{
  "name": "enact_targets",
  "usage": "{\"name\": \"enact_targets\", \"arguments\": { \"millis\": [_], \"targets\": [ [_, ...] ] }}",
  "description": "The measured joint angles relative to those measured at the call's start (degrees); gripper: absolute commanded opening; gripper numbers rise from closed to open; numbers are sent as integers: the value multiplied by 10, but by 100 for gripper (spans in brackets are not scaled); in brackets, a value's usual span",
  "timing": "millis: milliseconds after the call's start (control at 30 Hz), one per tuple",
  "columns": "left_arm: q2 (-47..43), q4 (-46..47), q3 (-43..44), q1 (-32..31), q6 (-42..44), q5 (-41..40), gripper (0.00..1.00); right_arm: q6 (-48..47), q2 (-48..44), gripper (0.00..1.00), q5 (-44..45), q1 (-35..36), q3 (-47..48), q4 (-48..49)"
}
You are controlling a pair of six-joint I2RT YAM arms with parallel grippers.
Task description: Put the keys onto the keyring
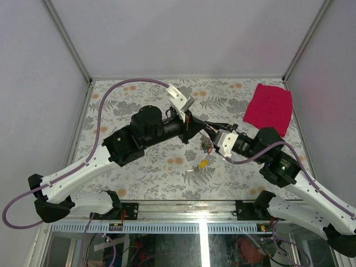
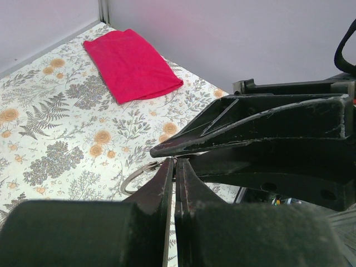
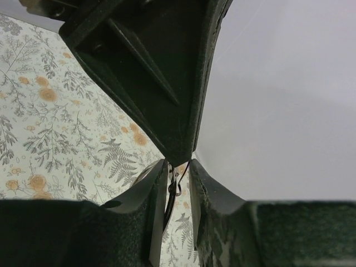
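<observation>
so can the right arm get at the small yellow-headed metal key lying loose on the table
Probably yes: the yellow-headed key lies bare on the table close by the right gripper, with nothing over it.

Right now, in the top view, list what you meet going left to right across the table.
Black round joint housing of the left arm → small yellow-headed metal key → white plastic camera mount on the right wrist → folded red cloth.
</observation>
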Motion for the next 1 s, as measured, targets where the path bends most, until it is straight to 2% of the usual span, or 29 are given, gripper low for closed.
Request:
{"name": "enact_targets", "arguments": {
  "millis": [200, 300, 433, 500, 600, 1000],
  "targets": [
    [0, -1, 0, 0, 0, 0, 0, -2, 0, 15, 3, 0, 0, -3],
    [0, -1, 0, 0, 2, 0, 0, -2, 0, 1, 10, 0, 0, -3],
    [0, -5, 0, 0, 4, 0, 2, 0, 0, 0, 11, 0, 0, -4],
    [0, -7, 0, 0, 5, 0, 10, 1, 1, 0, 11, 0, 1, -5],
    [-2, -7, 0, 0, 8, 0, 16, 1, 2, 0, 12, 0, 5, -14],
    [-61, 17, 0, 0, 15, -18, 22, 0, 3, 0, 12, 0, 6, -56]
  ]
}}
